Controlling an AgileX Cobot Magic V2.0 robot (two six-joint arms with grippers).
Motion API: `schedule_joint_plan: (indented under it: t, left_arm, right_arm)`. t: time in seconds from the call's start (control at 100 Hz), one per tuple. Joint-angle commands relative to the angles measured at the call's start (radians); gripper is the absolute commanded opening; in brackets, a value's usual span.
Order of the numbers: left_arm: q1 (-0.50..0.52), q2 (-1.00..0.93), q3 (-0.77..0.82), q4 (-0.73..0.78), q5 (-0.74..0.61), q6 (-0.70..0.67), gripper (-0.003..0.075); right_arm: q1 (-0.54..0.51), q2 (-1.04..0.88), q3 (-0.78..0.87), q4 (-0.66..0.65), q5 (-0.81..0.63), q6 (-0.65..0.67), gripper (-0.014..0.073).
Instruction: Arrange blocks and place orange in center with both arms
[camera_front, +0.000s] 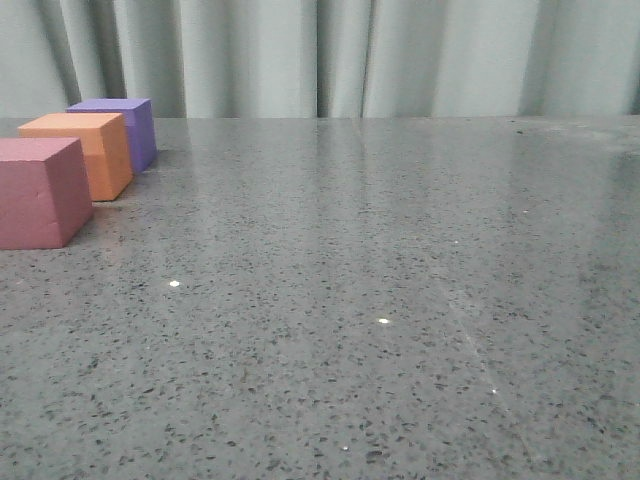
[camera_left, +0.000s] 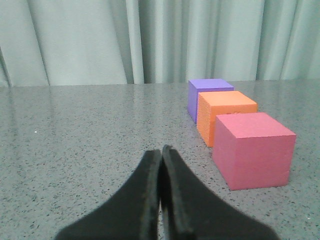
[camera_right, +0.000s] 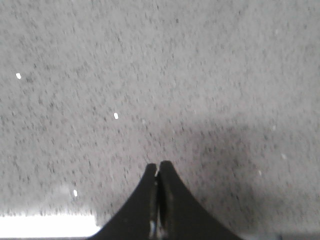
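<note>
Three foam cubes stand in a row at the table's far left: a pink-red cube (camera_front: 38, 192) nearest, the orange cube (camera_front: 85, 152) behind it, a purple cube (camera_front: 122, 128) farthest. The left wrist view shows them too: pink-red (camera_left: 254, 150), orange (camera_left: 223, 114), purple (camera_left: 206, 95). My left gripper (camera_left: 160, 152) is shut and empty, low over the stone, short of the pink-red cube and to its side. My right gripper (camera_right: 158, 167) is shut and empty above bare tabletop. Neither arm shows in the front view.
The grey speckled stone tabletop (camera_front: 380, 300) spreads from the cubes to the right edge of the front view. A pale pleated curtain (camera_front: 340, 55) hangs behind the table's far edge. A bright white strip (camera_right: 47, 226) shows in the right wrist view.
</note>
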Motion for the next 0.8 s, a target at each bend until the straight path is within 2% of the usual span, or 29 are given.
schedule_joint_plan:
  t: [0.0, 0.3, 0.44, 0.64, 0.79]
  left_arm:
    - [0.000, -0.033, 0.053, -0.008, -0.077, -0.001, -0.0019]
    - [0.000, -0.033, 0.053, -0.008, -0.077, -0.001, -0.0019]
    - [0.000, -0.033, 0.053, -0.008, -0.077, -0.001, -0.0019]
    - [0.000, -0.033, 0.053, -0.008, -0.077, -0.001, -0.0019]
    - [0.000, -0.033, 0.053, -0.008, -0.077, -0.001, -0.0019]
  right_arm:
    - [-0.003, -0.044, 0.019, -0.021, -0.174, -0.009, -0.0067]
    - [-0.003, -0.299, 0.312, -0.017, -0.665, -0.009, -0.0067]
    - [-0.003, -0.430, 0.457, -0.007, -0.847, -0.009, -0.0067]
    - [-0.003, -0.596, 0.610, 0.032, -0.971, -0.009, -0.0067]
    - [-0.015, -0.595, 0.676, 0.056, -1.027, -0.009, -0.0067]
